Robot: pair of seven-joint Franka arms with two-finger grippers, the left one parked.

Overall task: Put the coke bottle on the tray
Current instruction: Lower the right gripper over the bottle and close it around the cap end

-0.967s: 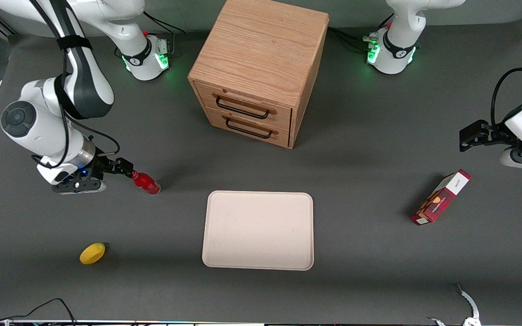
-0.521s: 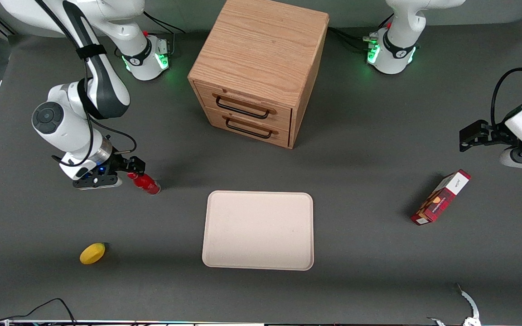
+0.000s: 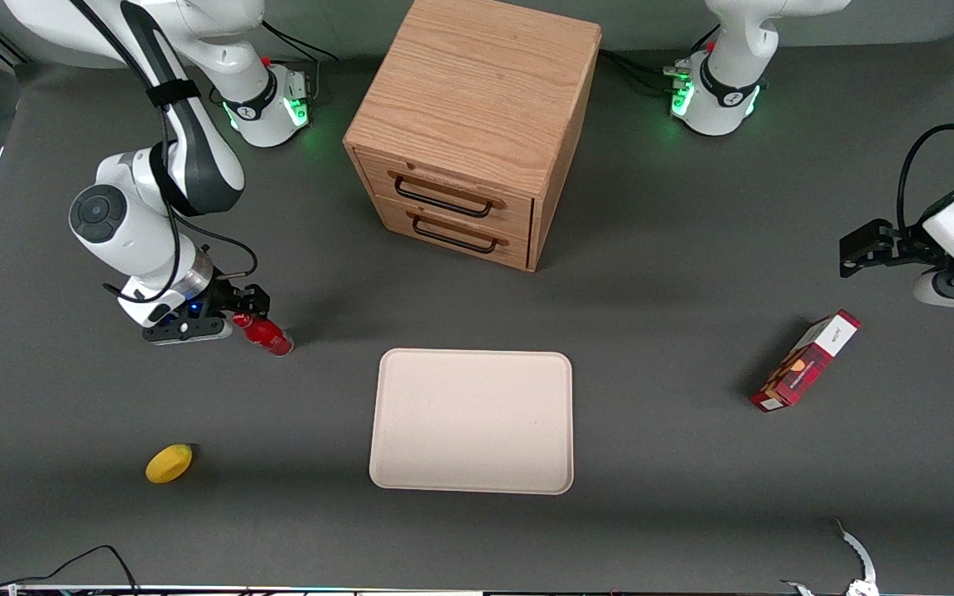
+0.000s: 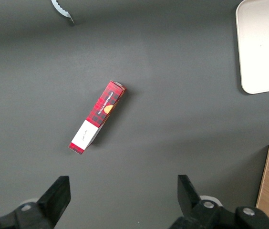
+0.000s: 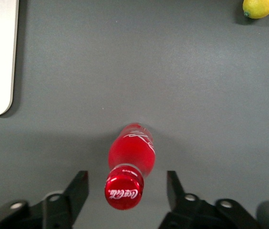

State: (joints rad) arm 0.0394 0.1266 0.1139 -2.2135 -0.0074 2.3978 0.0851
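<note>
1. We think this is a robot lab, not a home.
2. We see white robot arms (image 3: 154,165) bolted onto a big gray table (image 3: 659,463), with green lights on their bases (image 3: 266,108).
3. We see black cables (image 3: 71,567) and a few test things, like a small wooden drawer cabinet (image 3: 469,124).

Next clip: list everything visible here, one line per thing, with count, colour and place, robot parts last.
coke bottle: 1, red, upright on the table, toward the working arm's end
tray: 1, cream-beige, bare, mid-table, in front of the drawer cabinet
drawer cabinet: 1, light wood, two black handles, farther from the front camera than the tray
carton box: 1, red, toward the parked arm's end
lemon: 1, yellow, nearer the front camera than the bottle
hand: 1, black, open, fingers either side of the bottle's cap
</note>
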